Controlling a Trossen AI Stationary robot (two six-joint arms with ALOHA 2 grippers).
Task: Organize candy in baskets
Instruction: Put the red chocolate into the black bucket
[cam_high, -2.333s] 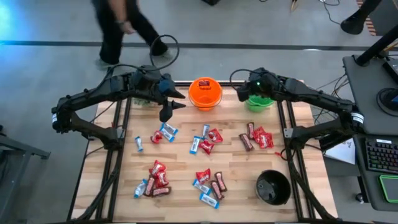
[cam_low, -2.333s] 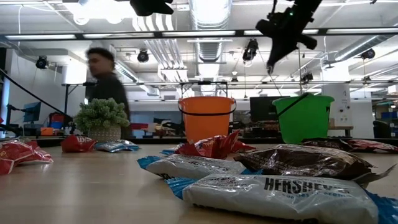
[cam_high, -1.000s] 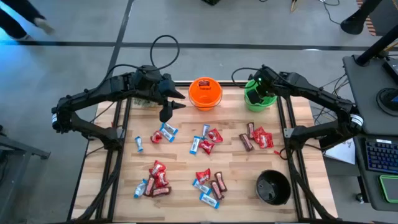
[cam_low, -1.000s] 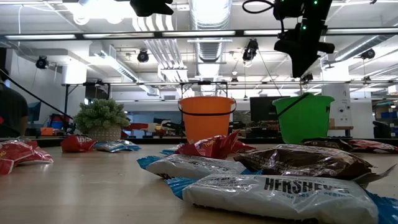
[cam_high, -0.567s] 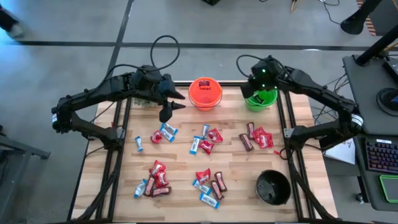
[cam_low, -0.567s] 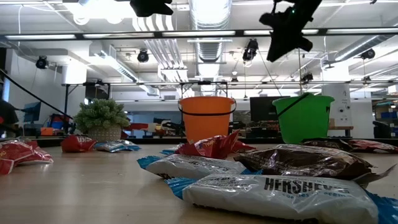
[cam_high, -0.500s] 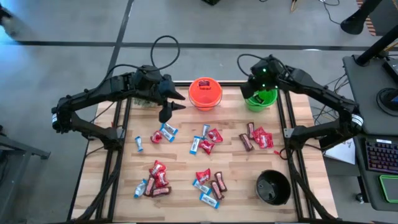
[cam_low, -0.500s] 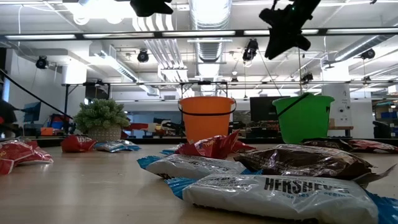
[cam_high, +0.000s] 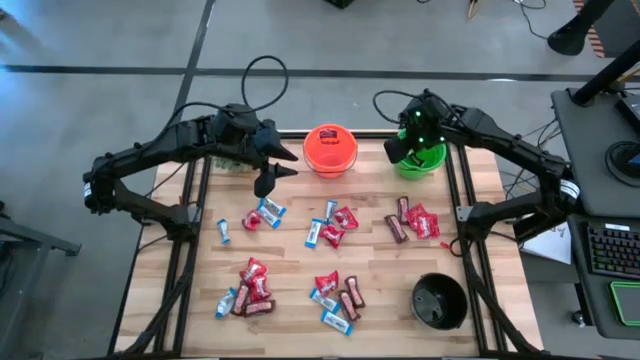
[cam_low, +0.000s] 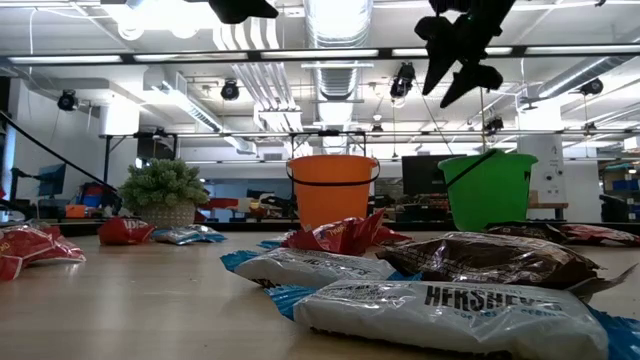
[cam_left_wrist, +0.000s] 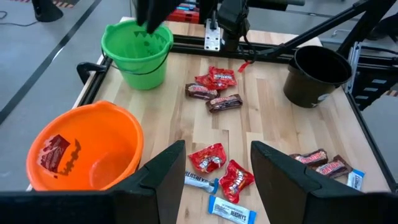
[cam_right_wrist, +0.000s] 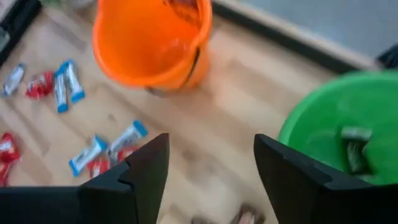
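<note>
While both arms hang over the far end of the worktop (cam_high: 300, 270), the candy is partly sorted.

Seen from above, the left tool (cam_high: 268, 178) hangs over bare wood beside the orange basket (cam_high: 330, 148), its fingers apart and holding nothing. The left wrist view shows one red packet (cam_left_wrist: 55, 149) lying inside that basket. The loose candy (cam_high: 330, 230) lies in little heaps across the middle of the worktop. The right tool (cam_high: 397, 150) hangs at the left rim of the green basket (cam_high: 425, 160), fingers spread wide and empty. The right wrist view shows a dark bar (cam_right_wrist: 356, 149) at the bottom of the green basket. The black basket (cam_high: 440, 302) stands at the near right corner, well apart from both tools.
</note>
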